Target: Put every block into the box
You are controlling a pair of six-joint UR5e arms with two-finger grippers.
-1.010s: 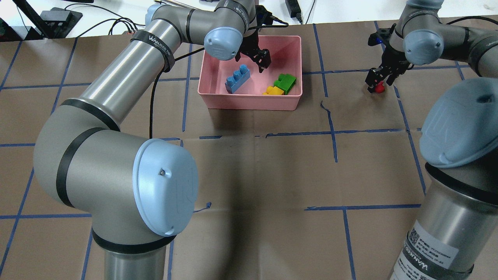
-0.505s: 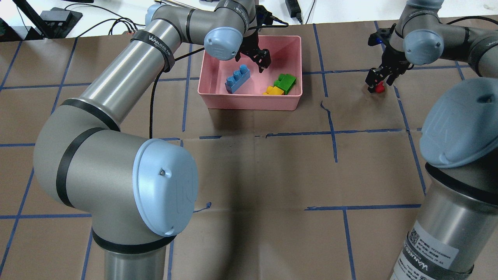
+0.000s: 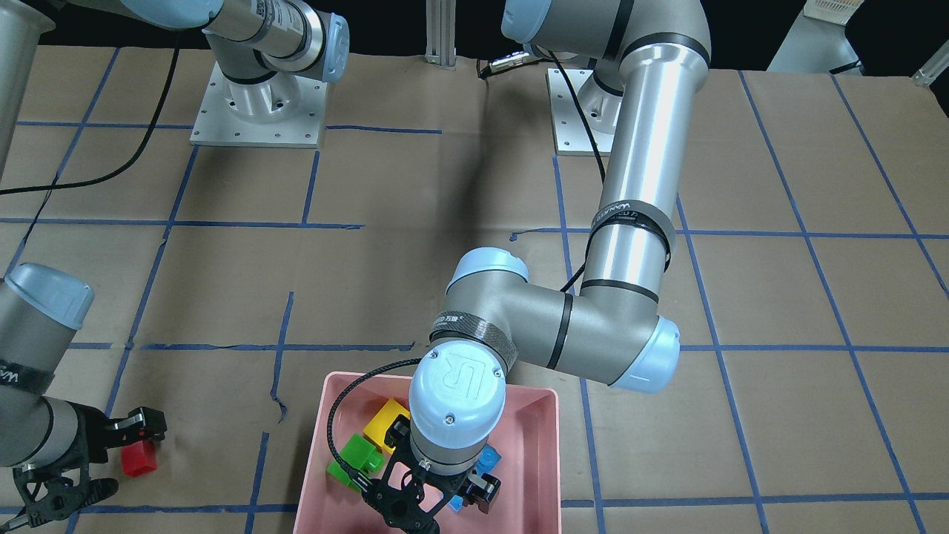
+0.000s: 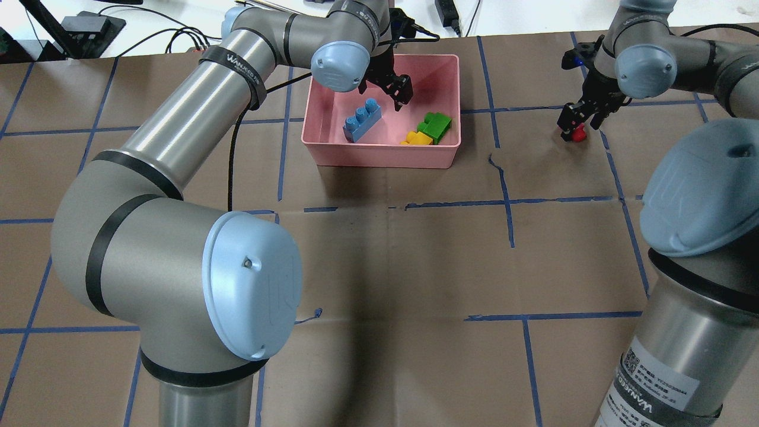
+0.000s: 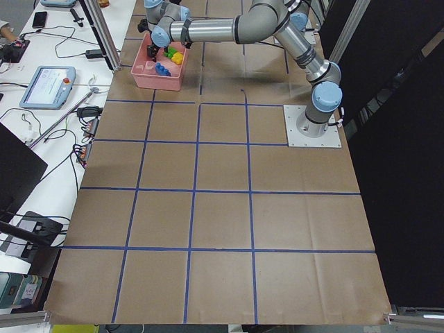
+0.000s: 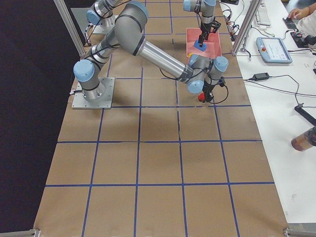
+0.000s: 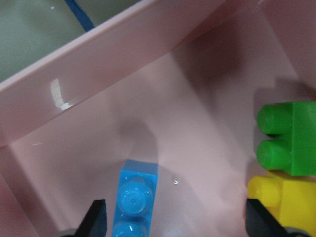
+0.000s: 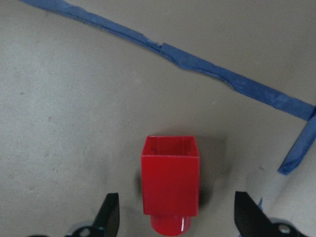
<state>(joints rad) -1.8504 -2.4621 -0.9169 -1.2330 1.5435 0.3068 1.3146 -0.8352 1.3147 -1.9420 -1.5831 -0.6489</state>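
Note:
The pink box (image 4: 379, 155) stands at the far middle of the table. In it lie the blue three-stud brick (image 4: 362, 120), the green brick (image 4: 436, 126) and the yellow brick (image 4: 416, 139). My left gripper (image 4: 394, 90) hangs open and empty inside the box, between the blue brick (image 7: 132, 197) and the green brick (image 7: 289, 143). The small red brick (image 4: 579, 135) lies on its side on the paper to the right of the box. My right gripper (image 4: 576, 123) is open just above it, and its fingers (image 8: 109, 217) straddle the red brick (image 8: 170, 185) without touching it.
Brown paper with a blue tape grid (image 4: 507, 201) covers the table. Cables and devices (image 4: 445, 15) lie beyond the far edge. The left arm's forearm (image 4: 195, 101) spans the left half. The two base plates (image 3: 259, 111) sit at the robot's side.
The right wrist is still over the red brick. The left arm, the box and the blocks have not moved.

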